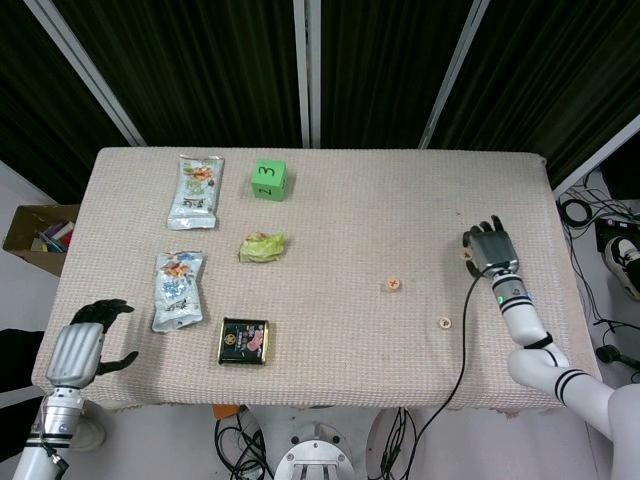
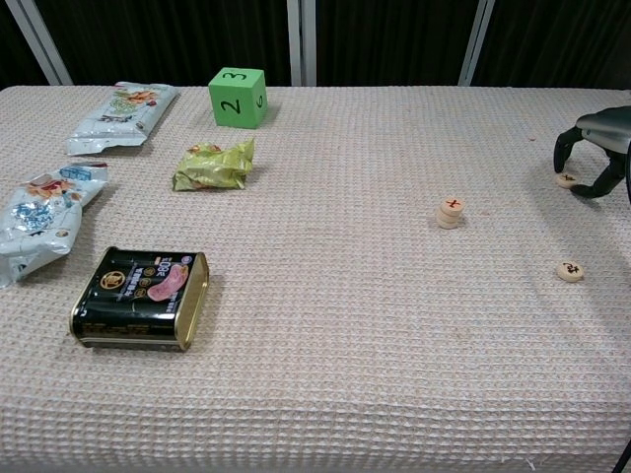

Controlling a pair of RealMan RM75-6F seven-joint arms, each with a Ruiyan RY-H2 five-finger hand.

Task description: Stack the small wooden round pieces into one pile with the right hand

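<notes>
**Wooden pieces: 1 small pile + 2 singles**

Right hand (image 2: 596, 158) is hovering w/ fingers curled over 1 single piece (image 2: 566, 179), holding it. Pile (image 2: 451, 212) is sitting mid-table; 2nd single (image 2: 569, 271) is lying nearer the front edge. Left hand (image 1: 85, 345) is hovering half-open, empty.

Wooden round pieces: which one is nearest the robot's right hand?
The far-right piece, held in the right hand's curled fingers; the single piece and small stack lie apart.

On the counter (image 1: 330, 330), the right hand (image 1: 491, 248) rests near the right edge, fingers holding a disc. Two wooden discs (image 1: 394, 286) and (image 1: 445, 322) lie apart nearby. The left hand (image 1: 85, 345) hovers at the counter's left corner.
</notes>
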